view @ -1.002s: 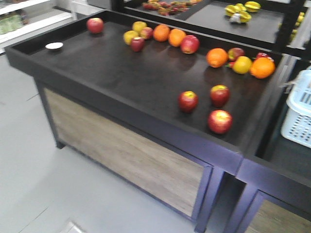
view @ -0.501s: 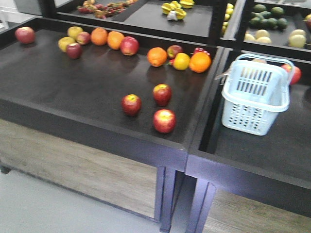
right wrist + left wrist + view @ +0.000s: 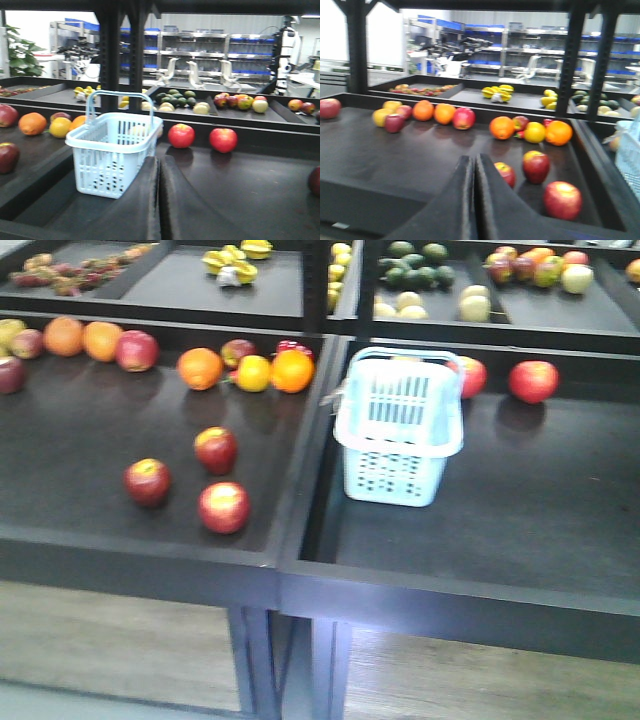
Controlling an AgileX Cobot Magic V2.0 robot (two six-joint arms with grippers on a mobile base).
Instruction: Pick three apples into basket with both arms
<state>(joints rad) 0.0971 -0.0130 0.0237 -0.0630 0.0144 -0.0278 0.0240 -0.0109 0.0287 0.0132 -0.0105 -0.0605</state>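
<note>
Left claw (image 3: 472, 200) and right claw (image 3: 159, 200) are pressed together, empty. Red apples (image 3: 216, 449) lie on the table (image 3: 80, 440), 9 o'clock from the basket (image 3: 395, 475). Approach step, I judge: next, spread and reach.

The left gripper (image 3: 473, 162), jaws pressed together, points toward 3 apples (image 3: 536, 166) on the dark tray (image 3: 395, 155); oranges (image 3: 502, 127) sit in a row behind them.

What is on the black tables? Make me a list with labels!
Apples to pick: three dark red round apples with yellow patches, left table, near front
Basket: pale blue slotted plastic basket, upright, right table
In basket yet: none of the three
Left hand: shut, holding nothing
Right hand: shut, holding nothing
Other fruit: round oranges in back row
</note>
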